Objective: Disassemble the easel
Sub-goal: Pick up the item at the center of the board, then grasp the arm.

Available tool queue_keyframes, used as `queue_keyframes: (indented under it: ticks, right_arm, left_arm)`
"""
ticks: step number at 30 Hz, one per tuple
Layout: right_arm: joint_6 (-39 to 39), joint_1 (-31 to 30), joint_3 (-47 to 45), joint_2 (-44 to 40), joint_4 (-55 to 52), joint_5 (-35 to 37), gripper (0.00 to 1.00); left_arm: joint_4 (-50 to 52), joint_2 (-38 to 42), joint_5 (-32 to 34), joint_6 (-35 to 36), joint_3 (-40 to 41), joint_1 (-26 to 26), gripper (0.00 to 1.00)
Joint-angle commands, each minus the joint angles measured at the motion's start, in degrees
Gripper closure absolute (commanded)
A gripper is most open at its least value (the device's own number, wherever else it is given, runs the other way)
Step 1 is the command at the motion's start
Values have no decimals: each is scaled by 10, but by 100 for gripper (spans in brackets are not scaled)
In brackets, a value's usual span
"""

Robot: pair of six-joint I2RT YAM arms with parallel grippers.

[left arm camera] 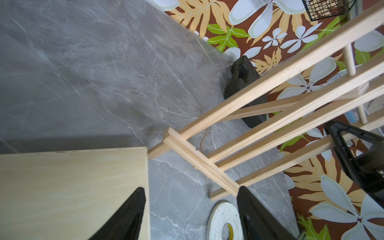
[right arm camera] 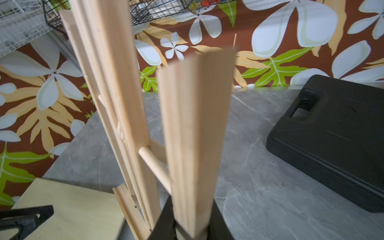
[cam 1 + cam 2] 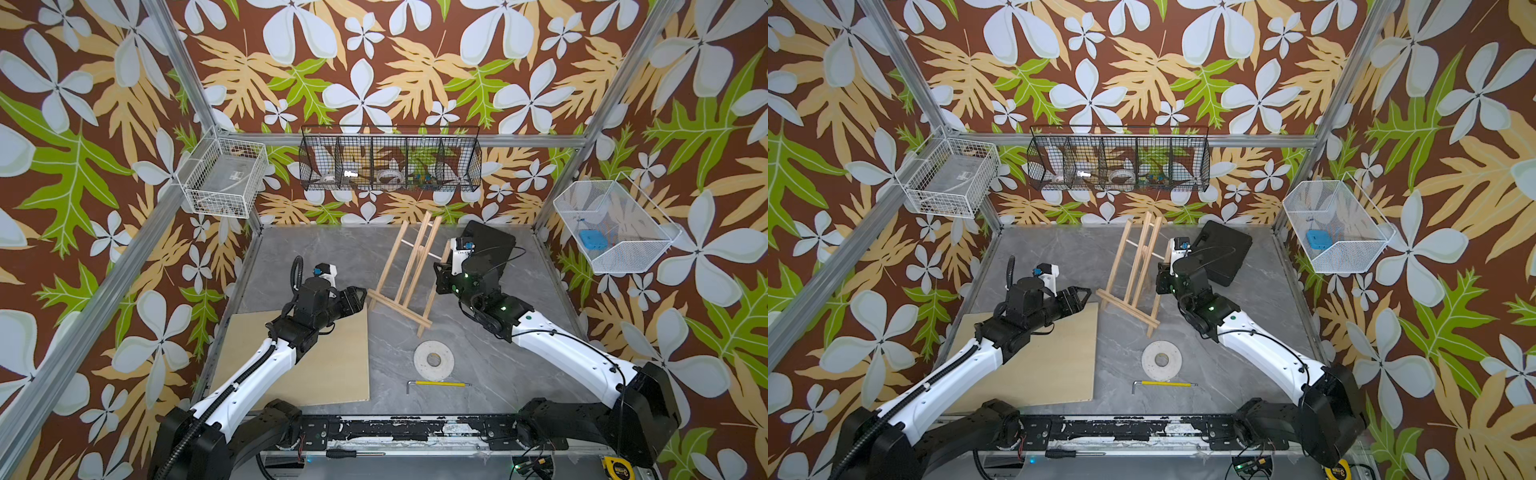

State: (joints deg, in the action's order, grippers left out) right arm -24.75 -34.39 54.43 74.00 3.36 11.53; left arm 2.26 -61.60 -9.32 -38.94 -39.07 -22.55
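Right gripper point(image 2: 192, 209) clamped on smooth pale-wood slat of the easel point(image 3: 409, 270), left gripper point(image 1: 191, 193) beside it, ribbed fingers point(image 1: 133, 212) spread wide, empty

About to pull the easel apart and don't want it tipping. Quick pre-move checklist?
1. Right end effector closed on easel leg: ok.
2. Left end effector open, empty, near the ledge end: ok.
3. Second hold on easel: not ok, one grip only.
4. Easel standing on table: ok.
5. Board corner touching ledge end: cannot tell.
6. Joint tightness: cannot tell.
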Motion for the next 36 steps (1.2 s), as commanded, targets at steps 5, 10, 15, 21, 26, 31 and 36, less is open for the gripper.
queue_keyframes:
  ticks: [5,10,15,21,26,31,36]
  right_arm:
    - [19,0,2,3,16,75,84]
    - [47,0,10,-4,16,75,86]
    - [82,0,18,-30,17,53,91]
    - [90,0,43,-52,-6,25,94]
    - [73,0,81,-61,-49,-15,94]
    - [63,-3,129,-73,-123,-58,94]
    - [63,-42,157,-86,-177,-20,94]
  left_arm:
    - [-41,-22,-11,1,-6,1,28]
    - [-58,-18,-13,11,-6,1,28]
    - [-91,-7,-27,45,-12,1,28]
    - [-98,-5,-50,103,-53,0,29]
    - [-96,7,-35,166,-90,-8,31]
    - [-94,29,47,265,-113,-56,31]
    - [-96,38,220,331,-127,-140,36]
